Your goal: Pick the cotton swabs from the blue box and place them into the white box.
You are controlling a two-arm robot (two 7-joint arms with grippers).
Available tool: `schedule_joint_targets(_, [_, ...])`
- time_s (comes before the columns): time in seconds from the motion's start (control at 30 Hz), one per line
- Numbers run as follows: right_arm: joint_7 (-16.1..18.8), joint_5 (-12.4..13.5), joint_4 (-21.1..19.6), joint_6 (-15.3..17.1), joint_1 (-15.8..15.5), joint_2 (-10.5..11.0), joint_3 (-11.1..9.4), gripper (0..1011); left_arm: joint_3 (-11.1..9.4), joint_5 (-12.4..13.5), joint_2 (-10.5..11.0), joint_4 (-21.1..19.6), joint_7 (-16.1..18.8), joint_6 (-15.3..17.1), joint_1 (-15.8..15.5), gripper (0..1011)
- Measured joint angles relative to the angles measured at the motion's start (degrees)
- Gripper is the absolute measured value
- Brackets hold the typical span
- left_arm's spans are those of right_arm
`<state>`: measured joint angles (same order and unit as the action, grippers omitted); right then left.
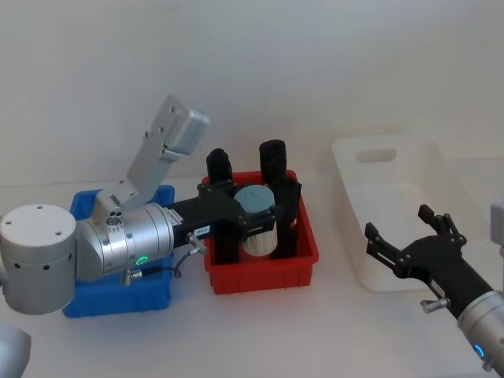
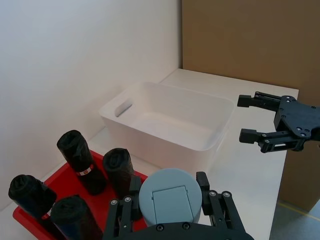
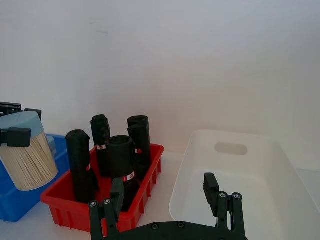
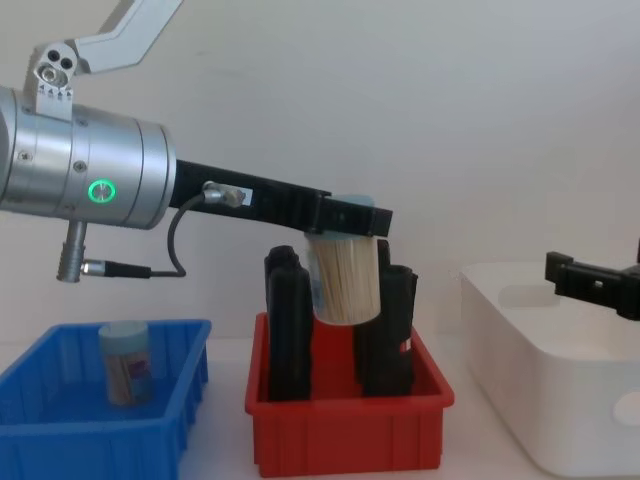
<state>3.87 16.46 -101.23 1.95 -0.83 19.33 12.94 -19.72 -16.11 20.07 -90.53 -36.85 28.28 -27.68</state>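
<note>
My left gripper [image 1: 257, 219] is shut on a jar of cotton swabs [image 1: 255, 213] with a grey-blue cap [image 2: 170, 197], held in the air over the red bin [image 1: 264, 276]. The chest view shows the jar [image 4: 345, 275] hanging among the black tubes, clear of the bin floor. Another cotton swab jar [image 4: 125, 362] stands in the blue box [image 4: 60, 425], which lies under my left arm [image 1: 87, 303]. To the right is the white box [image 1: 409, 189], nothing inside. My right gripper [image 1: 398, 222] hovers open at its near left corner, holding nothing.
Several tall black tubes [image 2: 75, 150] stand upright in the red bin [image 2: 65, 177], between the blue box and the white box [image 2: 170, 120]. A white wall runs behind the table. Bare tabletop lies in front of the bins.
</note>
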Motion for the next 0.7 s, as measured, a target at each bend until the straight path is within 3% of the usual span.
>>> schedule_joint_targets(0.27, [2.0,-0.3,0.2,0.1,0.5,0.0,0.0,1002,-0.3,0.1,-0.2,-0.1,-0.8,0.3,-0.2,671])
schedule_joint_targets(0.7, [10.3,-2.5,1.7,0.8,3.1,-0.4,0.9,1002,-0.5,0.1,-0.3,-0.2,-1.4,0.5,-0.3,671])
